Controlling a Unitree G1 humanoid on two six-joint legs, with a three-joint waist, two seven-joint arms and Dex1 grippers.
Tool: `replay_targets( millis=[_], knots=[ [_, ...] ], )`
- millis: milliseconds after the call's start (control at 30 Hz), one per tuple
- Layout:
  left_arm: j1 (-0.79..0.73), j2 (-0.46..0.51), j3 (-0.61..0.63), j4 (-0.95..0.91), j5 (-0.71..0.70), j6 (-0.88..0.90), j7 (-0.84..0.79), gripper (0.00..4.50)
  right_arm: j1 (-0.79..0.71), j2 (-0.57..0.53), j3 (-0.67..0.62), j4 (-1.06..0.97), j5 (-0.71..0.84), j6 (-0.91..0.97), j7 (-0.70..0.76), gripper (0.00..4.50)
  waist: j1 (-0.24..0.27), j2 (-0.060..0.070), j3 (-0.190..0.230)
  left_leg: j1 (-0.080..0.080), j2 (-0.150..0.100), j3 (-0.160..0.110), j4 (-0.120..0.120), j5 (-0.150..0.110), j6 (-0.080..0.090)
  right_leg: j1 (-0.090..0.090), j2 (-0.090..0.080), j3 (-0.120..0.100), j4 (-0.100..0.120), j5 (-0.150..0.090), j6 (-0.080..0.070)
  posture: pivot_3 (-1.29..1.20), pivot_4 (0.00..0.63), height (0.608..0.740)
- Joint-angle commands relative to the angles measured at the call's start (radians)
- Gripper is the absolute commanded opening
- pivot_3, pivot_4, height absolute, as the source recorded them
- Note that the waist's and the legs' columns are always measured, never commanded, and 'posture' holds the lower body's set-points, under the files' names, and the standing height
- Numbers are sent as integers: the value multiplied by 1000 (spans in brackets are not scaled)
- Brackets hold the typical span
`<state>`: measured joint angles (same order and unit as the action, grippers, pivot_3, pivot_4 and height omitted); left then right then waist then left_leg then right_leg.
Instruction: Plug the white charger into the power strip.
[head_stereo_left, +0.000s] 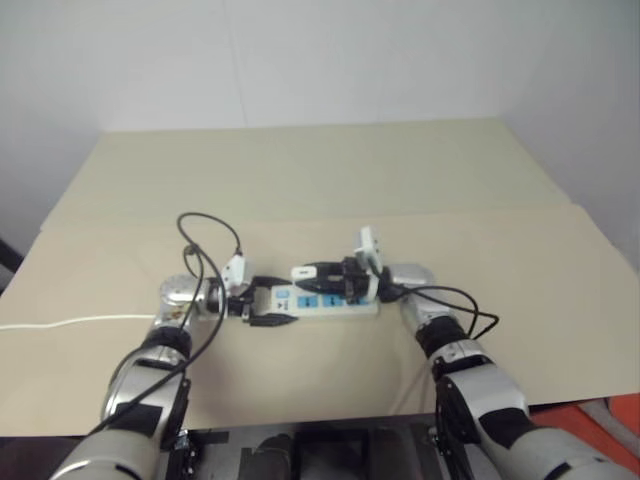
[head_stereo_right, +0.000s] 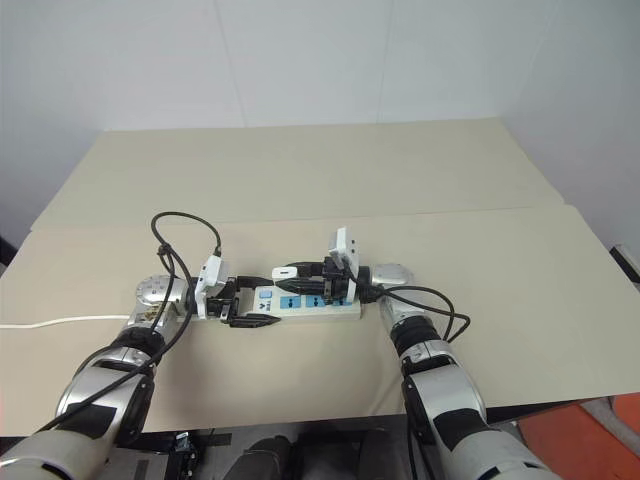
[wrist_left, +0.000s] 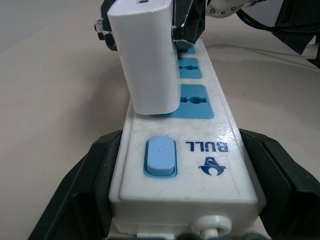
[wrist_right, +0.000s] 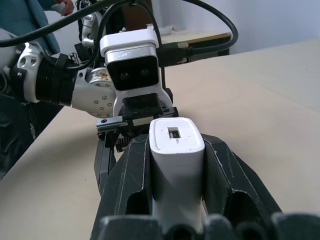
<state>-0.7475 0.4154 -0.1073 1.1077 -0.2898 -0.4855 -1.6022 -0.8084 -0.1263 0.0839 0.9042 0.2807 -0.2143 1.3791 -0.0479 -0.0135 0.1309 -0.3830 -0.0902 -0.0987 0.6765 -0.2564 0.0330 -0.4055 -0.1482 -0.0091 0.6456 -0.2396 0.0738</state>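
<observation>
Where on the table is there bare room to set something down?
Free: the table's far half beyond the power strip, and its right side past the right end effector. Crowded: the middle, where both end effectors, left included, flank the strip and white charger.

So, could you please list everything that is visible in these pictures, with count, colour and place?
white charger: one, white, held over the power strip, its lower end at the socket nearest the switch.
power strip: one, white with blue socket faces and a blue switch, lying on the table between the two end effectors.
strip cord: one, thin, white, running over the table toward the robot's left.
table: one, beige top, under everything.
person: one, teal clothing, behind the table at the far left in the right wrist view.
left end effector: one, black fingers on both sides of the strip's switch end.
right end effector: one, black fingers closed on the charger.
</observation>
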Motion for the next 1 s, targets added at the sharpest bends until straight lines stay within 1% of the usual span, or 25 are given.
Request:
replay_targets(
  millis=[33,133,333,533,633,1000],
  knots=[
    [17,3,-26,-13,-2,5,-12,3282,-4,-32,-3,37,-27,-36,45,1119,1,1,-1,0,0,0,0,0,0,0,0,0,0,0,0,0,150,740],
    [14,7,-34,-21,-9,8,-12,3282,-9,-43,2,54,-36,-58,70,1119,3,2,-1,0,0,0,0,0,0,0,0,0,0,0,0,0,150,740],
    [11,14,-44,-29,-13,16,-12,3282,-18,-56,-6,93,-54,-89,55,1119,3,3,-2,1,0,0,0,0,0,1,0,0,0,0,0,0,150,740],
    [14,18,-45,-35,-10,21,-12,3282,16,-67,-10,96,-71,-106,0,1119,4,4,-2,2,0,-1,0,-1,1,1,0,0,0,0,0,0,150,740],
    [15,16,-44,-40,-11,25,-12,3282,29,-70,-6,102,-75,-112,-9,1119,4,4,-2,4,0,-1,0,-3,5,1,0,0,0,0,0,0,150,740],
    [10,18,-47,-54,-17,29,-12,3282,89,-83,22,95,-97,-110,-66,1119,5,4,-4,8,0,-1,0,-4,6,3,0,0,0,0,0,0,150,740]
  ],
)
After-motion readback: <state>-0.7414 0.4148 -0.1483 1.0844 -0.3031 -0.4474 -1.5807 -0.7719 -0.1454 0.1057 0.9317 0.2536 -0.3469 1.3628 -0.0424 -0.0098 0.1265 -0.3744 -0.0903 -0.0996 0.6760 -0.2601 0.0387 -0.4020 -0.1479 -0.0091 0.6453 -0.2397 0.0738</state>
